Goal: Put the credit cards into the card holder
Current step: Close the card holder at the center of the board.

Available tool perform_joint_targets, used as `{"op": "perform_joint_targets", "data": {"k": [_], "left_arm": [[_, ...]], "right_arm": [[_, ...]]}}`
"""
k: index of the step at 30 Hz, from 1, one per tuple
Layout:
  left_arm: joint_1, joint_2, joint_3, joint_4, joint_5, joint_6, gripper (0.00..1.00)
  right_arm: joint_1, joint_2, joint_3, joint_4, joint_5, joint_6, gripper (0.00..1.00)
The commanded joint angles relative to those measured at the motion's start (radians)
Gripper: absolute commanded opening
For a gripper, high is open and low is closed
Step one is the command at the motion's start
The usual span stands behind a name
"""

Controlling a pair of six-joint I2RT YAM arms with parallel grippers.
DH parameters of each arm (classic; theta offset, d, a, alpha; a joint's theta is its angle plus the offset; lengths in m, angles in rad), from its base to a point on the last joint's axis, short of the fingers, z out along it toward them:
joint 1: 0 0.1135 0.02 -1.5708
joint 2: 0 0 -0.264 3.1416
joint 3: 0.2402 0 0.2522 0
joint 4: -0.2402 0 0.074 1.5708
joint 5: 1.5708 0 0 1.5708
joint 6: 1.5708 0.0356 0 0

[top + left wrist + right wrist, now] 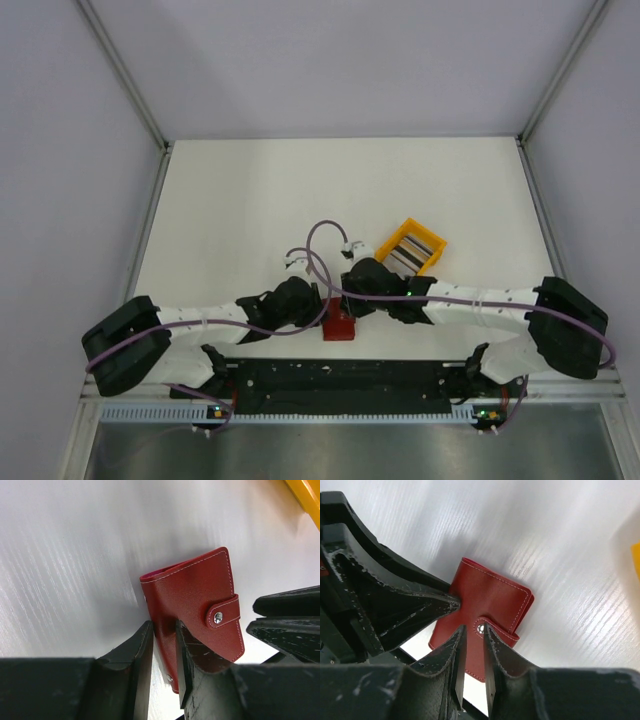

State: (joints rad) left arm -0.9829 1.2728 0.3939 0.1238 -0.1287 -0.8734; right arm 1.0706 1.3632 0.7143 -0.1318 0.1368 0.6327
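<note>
The white counter [250, 200] is carrying the holder [340, 327]. Left tool [163, 630] is pinching its edge; right tool [474, 632], barely parted, is straddling its tab [496, 630], grip unclear. Cards [412, 250] are sitting in the yellow bin [393, 238] nearby.

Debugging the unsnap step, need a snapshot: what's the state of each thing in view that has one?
card holder: closed, at both grippers' fingertips.
snap tab: fastened.
left gripper: shut on the card holder's edge.
right gripper: fingers narrowly apart, astride the card holder by the snap; grip unclear.
credit cards: in the yellow bin.
yellow bin: open-topped, set askew on the table.
</note>
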Motion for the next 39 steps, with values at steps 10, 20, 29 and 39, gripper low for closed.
{"op": "perform_joint_targets", "data": {"k": [10, 20, 29, 39], "left_arm": [[0.001, 0.026, -0.015, -0.059, -0.018, 0.013, 0.29], [0.001, 0.025, -0.023, -0.050, -0.015, 0.002, 0.29], [0.001, 0.023, -0.030, -0.046, -0.012, -0.007, 0.29], [0.001, 0.025, -0.040, -0.032, -0.011, -0.015, 0.28]], "right_arm": [[0.020, 0.117, 0.039, -0.008, 0.020, 0.070, 0.19], [0.069, 0.149, 0.050, -0.074, 0.092, 0.079, 0.20], [0.098, 0.243, 0.085, -0.132, 0.164, 0.101, 0.17], [0.126, 0.321, 0.085, -0.172, 0.176, 0.124, 0.13]]}}
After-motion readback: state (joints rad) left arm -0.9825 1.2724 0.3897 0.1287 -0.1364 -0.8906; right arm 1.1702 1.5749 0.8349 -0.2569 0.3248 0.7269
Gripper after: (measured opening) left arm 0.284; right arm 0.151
